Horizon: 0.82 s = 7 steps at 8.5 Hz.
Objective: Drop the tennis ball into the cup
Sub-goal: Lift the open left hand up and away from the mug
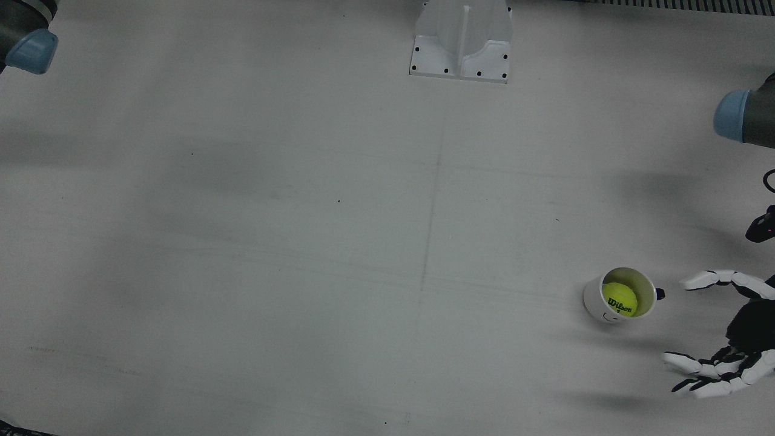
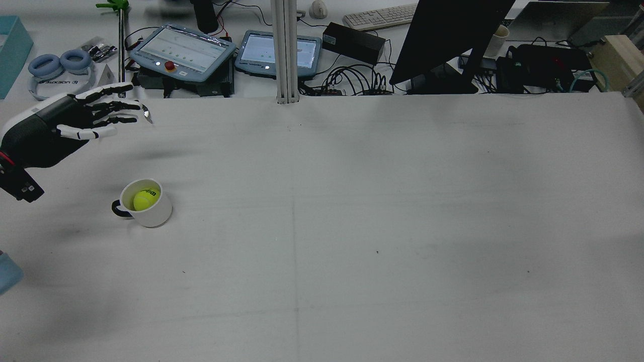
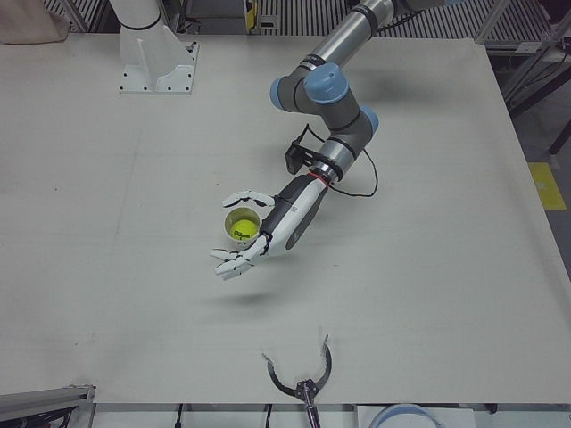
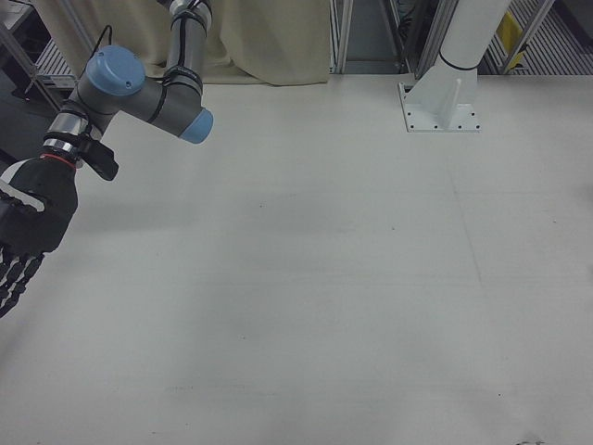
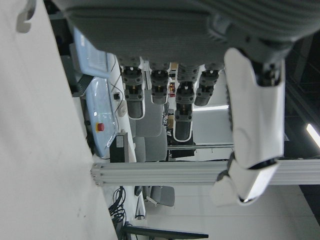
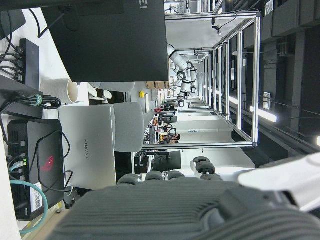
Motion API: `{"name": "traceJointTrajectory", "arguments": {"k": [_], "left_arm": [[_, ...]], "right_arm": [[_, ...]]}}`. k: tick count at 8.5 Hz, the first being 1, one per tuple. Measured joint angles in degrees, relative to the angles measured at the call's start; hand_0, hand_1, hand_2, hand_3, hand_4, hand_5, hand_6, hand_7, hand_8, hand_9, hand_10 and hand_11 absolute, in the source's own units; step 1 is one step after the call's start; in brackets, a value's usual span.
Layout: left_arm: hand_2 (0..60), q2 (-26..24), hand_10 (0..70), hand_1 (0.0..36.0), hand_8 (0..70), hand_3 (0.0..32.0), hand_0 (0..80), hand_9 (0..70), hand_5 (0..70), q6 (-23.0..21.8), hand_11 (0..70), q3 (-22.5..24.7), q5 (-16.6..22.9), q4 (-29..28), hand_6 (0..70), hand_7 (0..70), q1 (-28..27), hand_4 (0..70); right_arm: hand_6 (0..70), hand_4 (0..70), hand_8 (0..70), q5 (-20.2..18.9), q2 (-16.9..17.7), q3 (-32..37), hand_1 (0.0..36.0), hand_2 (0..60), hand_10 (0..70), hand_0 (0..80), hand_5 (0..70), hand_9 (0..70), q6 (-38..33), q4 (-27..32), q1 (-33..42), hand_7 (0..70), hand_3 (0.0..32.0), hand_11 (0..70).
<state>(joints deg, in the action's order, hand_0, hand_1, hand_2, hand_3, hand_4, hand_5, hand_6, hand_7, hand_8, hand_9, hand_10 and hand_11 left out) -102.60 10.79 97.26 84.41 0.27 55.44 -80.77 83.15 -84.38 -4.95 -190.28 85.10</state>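
rear view: ball [image 2: 146, 199] already inside cup [image 2: 147, 203] on table [image 2: 352, 226]; left robot hand [image 2: 75, 123] spread, empty, beside. probably light, springy, fuzzy; best gripped around middle.

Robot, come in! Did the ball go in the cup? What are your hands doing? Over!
Left hand open, empty, beside the cup. Ball in the cup. Right hand off to its side, fingers unclear. Nothing in the way.
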Motion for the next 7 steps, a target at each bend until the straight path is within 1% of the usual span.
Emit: {"name": "traceJointTrajectory", "arguments": {"k": [1,2,3,4,5,6,7], "left_arm": [[43.7,-0.73,20.5,26.6,17.0,0.0,53.7,16.7,15.2,0.23,32.0,0.89,0.52,0.96,39.1,24.3,3.83,16.0],[43.2,-1.14,20.3,27.2,18.1,0.0,54.9,16.8,16.1,0.46,31.7,1.41,0.79,1.93,43.4,23.8,7.61,17.3],[42.2,-1.33,20.4,27.4,18.1,0.0,55.3,17.5,15.8,0.67,31.8,1.61,0.96,2.58,41.6,25.0,11.17,18.7],[40.2,-1.36,20.3,28.2,16.1,0.0,55.8,18.1,14.0,0.90,31.8,1.60,1.07,2.92,31.4,27.3,14.43,19.5],[40.8,-1.19,20.6,27.9,17.8,0.0,56.3,17.8,15.6,1.10,32.1,1.46,1.17,2.99,39.7,25.9,16.78,19.5],[41.0,-0.93,20.4,27.5,18.8,0.0,56.3,17.2,16.7,1.23,31.9,1.31,1.34,3.00,45.9,24.7,18.31,19.7],[39.5,-0.42,20.6,28.1,17.2,0.0,56.6,17.6,15.3,1.26,32.3,1.24,1.52,2.96,37.6,26.5,19.22,19.9]], "right_arm": [[0.0,0.0,0.0,0.00,0.02,0.00,0.0,0.0,0.0,0.0,0.0,0.0,-0.01,0.00,0.02,0.0,0.0,0.0],[0.0,0.0,0.0,0.00,0.02,0.00,0.0,0.0,0.0,0.0,0.0,0.0,-0.03,0.00,0.04,0.0,0.0,0.0],[0.0,0.0,0.0,0.00,0.04,0.00,0.0,0.0,0.0,0.0,0.0,0.0,-0.05,0.00,0.03,0.0,0.0,0.0],[0.0,0.0,0.0,0.00,0.06,0.00,0.0,0.0,0.0,0.0,0.0,0.0,-0.03,0.00,0.03,0.0,0.0,0.0],[0.0,0.0,0.0,0.00,0.07,0.00,0.0,0.0,0.0,0.0,0.0,0.0,-0.02,0.00,0.04,0.0,0.0,0.0],[0.0,0.0,0.0,0.00,0.06,0.00,0.0,0.0,0.0,0.0,0.0,0.0,-0.04,0.00,0.05,0.0,0.0,0.0],[0.0,0.0,0.0,0.00,0.06,0.00,0.0,0.0,0.0,0.0,0.0,0.0,-0.03,0.00,0.05,0.0,0.0,0.0]]}}
